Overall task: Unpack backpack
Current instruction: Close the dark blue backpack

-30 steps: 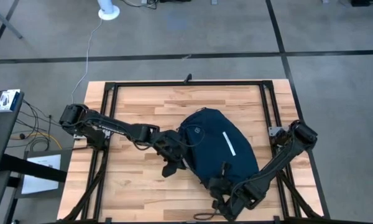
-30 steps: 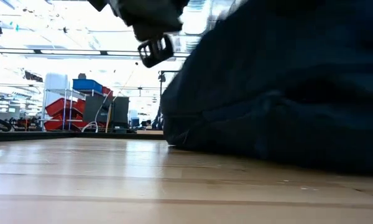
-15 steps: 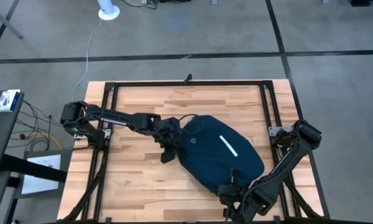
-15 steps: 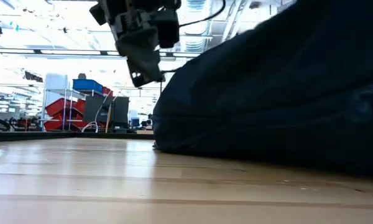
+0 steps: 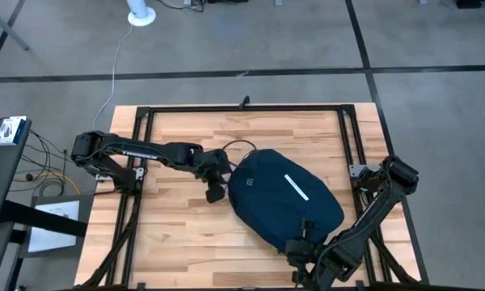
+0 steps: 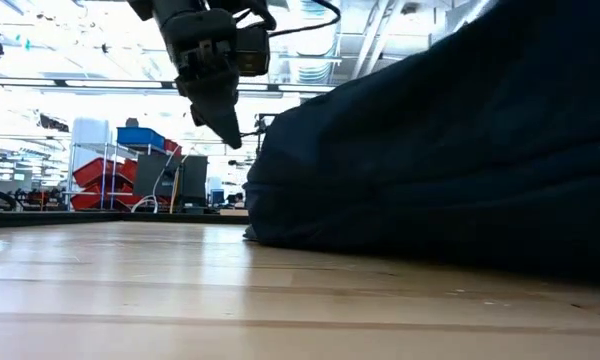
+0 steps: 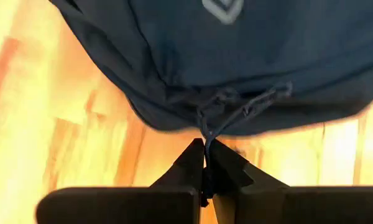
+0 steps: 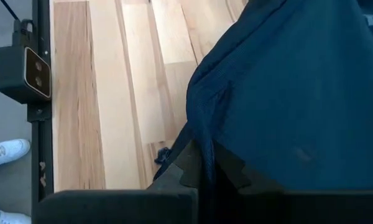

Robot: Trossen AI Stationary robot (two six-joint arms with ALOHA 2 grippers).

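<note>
The backpack (image 5: 284, 202) lies a little toward 4 o'clock of the desk (image 5: 186, 129) centre — soft, slumping fabric that looks best taken by cords or folds. The left hand (image 7: 204, 163), at the bag's 9 o'clock edge, is pinched closed on a thin cord (image 7: 236, 115); its wrist view shows this best. The right hand (image 8: 202, 168) grips a fabric fold at 5 o'clock. The low view shows dark bulk and a gripper above its left end.

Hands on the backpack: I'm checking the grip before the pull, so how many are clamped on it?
2. The left hand pinches the zipper cord at the backpack's left end; the right hand grips a fabric fold at its near right end.
</note>
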